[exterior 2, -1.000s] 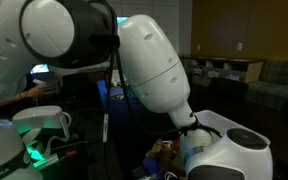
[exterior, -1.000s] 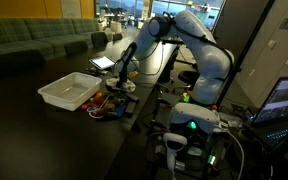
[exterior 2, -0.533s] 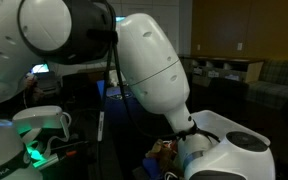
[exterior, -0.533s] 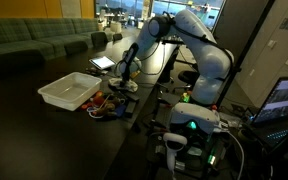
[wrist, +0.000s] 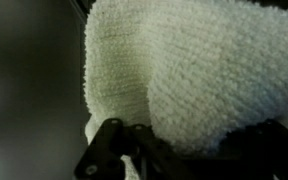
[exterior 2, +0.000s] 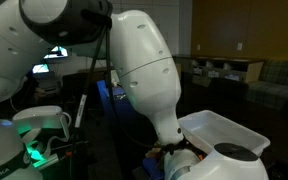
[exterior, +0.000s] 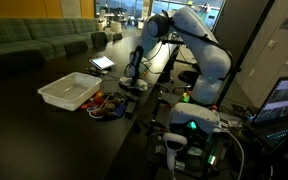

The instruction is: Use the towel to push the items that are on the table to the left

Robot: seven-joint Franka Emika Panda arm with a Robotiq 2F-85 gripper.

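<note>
The towel [wrist: 184, 70] is an off-white, nubbly cloth that fills most of the wrist view, bunched between the dark fingers [wrist: 109, 150]. My gripper [wrist: 189, 150] is shut on the towel. In an exterior view the gripper [exterior: 132, 78] hangs low over the black table [exterior: 34, 130], with the pale towel [exterior: 134, 87] under it. The items [exterior: 106, 105], a cluster of small red, orange and dark pieces, lie just in front of the gripper, beside the white tray. In an exterior view the arm's white body hides most of the scene; a few items [exterior 2: 167, 151] show low down.
A shallow white tray [exterior: 69, 92] [exterior 2: 229, 130] stands next to the items. A tablet [exterior: 102, 63] lies farther back on the table. The robot's base and lit electronics [exterior: 189, 125] crowd the table's near side. Sofas [exterior: 34, 42] stand behind.
The gripper has shut on the towel. The arm has shifted slightly to the right in an exterior view, and the white tray now shows past the arm in the other.
</note>
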